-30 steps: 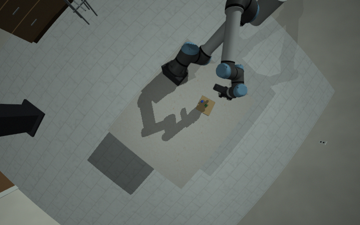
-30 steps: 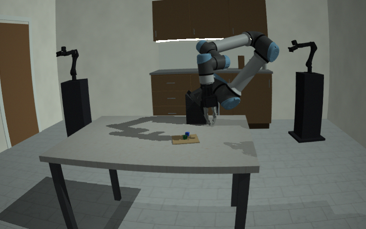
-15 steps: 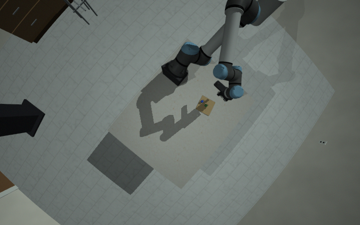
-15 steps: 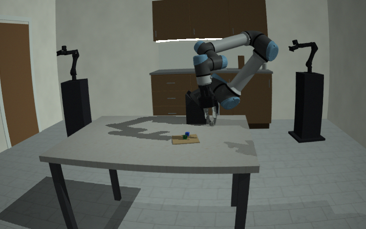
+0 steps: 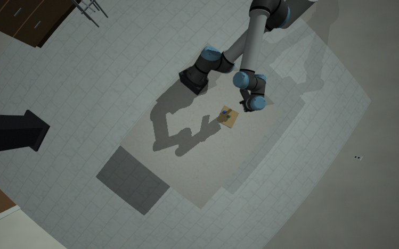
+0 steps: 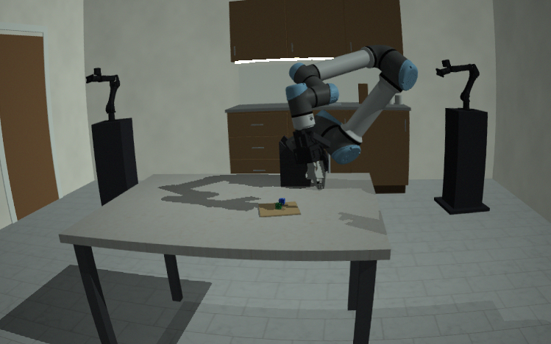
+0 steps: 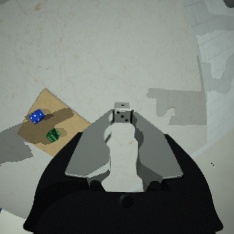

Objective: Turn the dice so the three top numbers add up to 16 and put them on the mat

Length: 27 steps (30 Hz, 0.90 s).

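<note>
Left of the end effector (image 5: 246, 106) (image 6: 318, 186) (image 7: 123, 116), clenched on a pale die (image 7: 122, 116), lies the mat (image 5: 230, 124) (image 6: 266, 212) (image 7: 45, 95); a tilted release could spoil its top number.

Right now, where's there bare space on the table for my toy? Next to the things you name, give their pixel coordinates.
The tabletop (image 5: 194, 173) (image 6: 226, 231) has bare room from the mat's (image 5: 230, 125) (image 6: 268, 212) front edge to the table's front edge. It's crowded between the blue die (image 5: 224, 111) (image 6: 282, 201) (image 7: 36, 116) and green die (image 5: 228, 116) (image 6: 278, 206) (image 7: 53, 135).

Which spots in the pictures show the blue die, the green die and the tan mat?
Blue die (image 5: 224, 111) (image 6: 282, 201) (image 7: 36, 116): top, exterior, wrist; its body.
Green die (image 5: 228, 116) (image 6: 278, 205) (image 7: 53, 135): same views; its body.
Tan mat (image 5: 230, 124) (image 6: 270, 212) (image 7: 46, 95): same views; bare surface.
</note>
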Each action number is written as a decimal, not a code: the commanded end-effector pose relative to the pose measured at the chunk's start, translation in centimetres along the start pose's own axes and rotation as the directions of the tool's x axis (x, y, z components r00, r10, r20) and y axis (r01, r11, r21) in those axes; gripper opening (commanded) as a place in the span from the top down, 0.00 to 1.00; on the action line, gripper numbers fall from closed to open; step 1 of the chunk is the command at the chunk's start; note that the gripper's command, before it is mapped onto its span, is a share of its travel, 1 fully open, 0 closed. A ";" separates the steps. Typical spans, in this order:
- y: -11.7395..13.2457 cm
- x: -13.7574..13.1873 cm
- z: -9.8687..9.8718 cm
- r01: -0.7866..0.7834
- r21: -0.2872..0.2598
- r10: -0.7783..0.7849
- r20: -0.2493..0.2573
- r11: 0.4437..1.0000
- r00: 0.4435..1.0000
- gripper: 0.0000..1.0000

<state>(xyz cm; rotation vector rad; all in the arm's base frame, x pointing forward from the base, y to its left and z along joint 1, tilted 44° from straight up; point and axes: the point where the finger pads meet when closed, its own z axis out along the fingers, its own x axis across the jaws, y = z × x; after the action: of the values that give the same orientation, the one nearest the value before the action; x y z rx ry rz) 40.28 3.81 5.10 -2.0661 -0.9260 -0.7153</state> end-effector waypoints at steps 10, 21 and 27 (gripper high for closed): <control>-0.1 0.4 0.2 -0.373 0.020 0.374 -0.050 0.927 0.926 0.97; -0.1 0.6 0.2 -0.618 0.062 0.621 -0.077 0.784 0.780 0.97; 0.0 0.8 0.2 -0.725 0.090 0.730 -0.084 0.683 0.678 0.97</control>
<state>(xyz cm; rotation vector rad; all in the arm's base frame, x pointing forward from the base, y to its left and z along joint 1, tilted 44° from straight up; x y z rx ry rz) 40.62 4.27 5.46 -2.0939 -0.1463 -0.4177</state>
